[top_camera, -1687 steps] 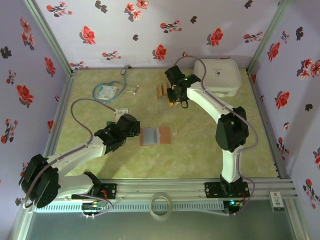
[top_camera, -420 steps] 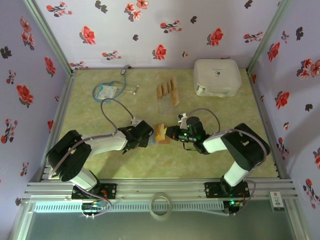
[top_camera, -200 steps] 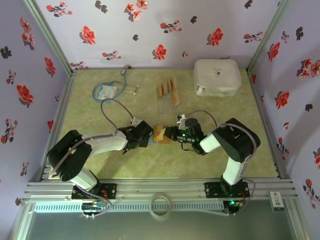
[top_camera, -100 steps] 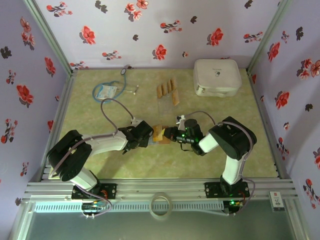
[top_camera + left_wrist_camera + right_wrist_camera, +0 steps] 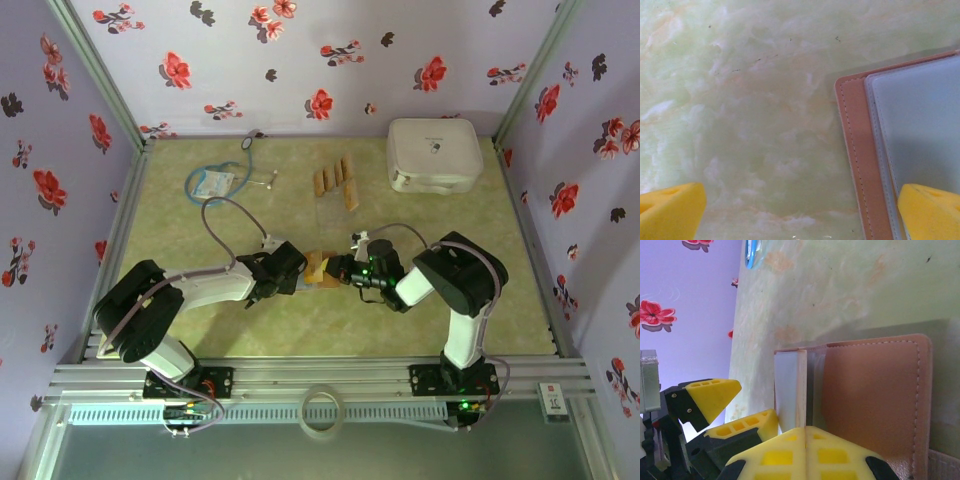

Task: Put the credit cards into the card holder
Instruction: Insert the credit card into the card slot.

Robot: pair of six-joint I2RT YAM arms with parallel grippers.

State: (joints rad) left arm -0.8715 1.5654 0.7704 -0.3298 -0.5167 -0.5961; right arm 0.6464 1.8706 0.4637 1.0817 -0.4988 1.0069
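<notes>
Right gripper (image 5: 806, 440) is pinched fully shut on one tan credit card (image 5: 801, 390). The card is held nearly flat, poking into the open card holder (image 5: 875, 400) right along its greyish inner pocket. From above, the card holder (image 5: 318, 268) sits mid-table, squeezed between the two grippers.

Left gripper (image 5: 800, 215) is spread as wide as it goes with nothing in it. One yellow fingertip (image 5: 930, 210) sits over the holder's grey inside, the other is out over bare table (image 5: 740, 100). Can't tell if it's actually pressing down.

The other credit cards (image 5: 335, 180) lie in a little row further back, well apart from the holder, between the blue stethoscope (image 5: 225, 175) and the white case (image 5: 433, 153).
</notes>
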